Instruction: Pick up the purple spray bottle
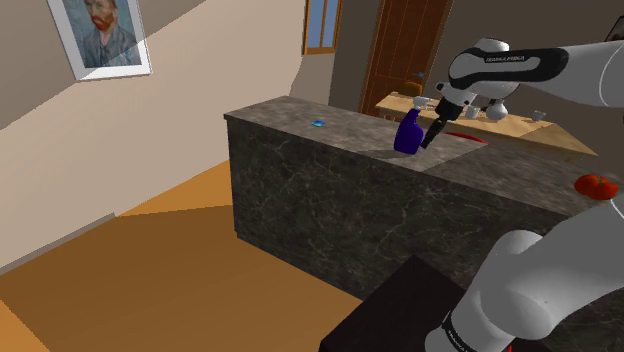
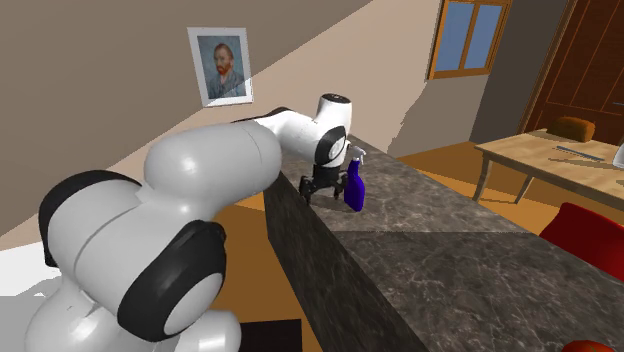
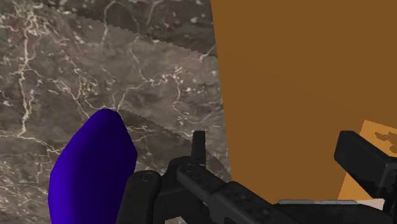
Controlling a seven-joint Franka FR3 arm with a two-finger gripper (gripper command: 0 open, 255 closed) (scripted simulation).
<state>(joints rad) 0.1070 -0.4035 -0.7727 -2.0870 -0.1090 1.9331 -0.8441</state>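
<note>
The purple spray bottle [image 1: 406, 134] stands upright with a white trigger head on the dark marble counter [image 1: 340, 128]. My black gripper [image 1: 432, 134] hangs just beside it, on the shoulder view's right. In the second exterior view the bottle [image 2: 353, 187] is right of the gripper [image 2: 318, 186], near the counter's [image 2: 430, 215] long edge. In the wrist view the gripper [image 3: 280, 159] is open, and the bottle [image 3: 92, 167] lies outside the fingers, next to one fingertip [image 3: 198, 145]. Between the fingers I see only brown floor past the counter's [image 3: 95, 63] edge.
A small blue object [image 1: 317, 122] lies farther along the counter. A red round thing [image 1: 597, 185] sits at its near end. Behind the counter are a wooden table [image 2: 550, 160], a red chair [image 2: 590, 235] and a door [image 1: 405, 50].
</note>
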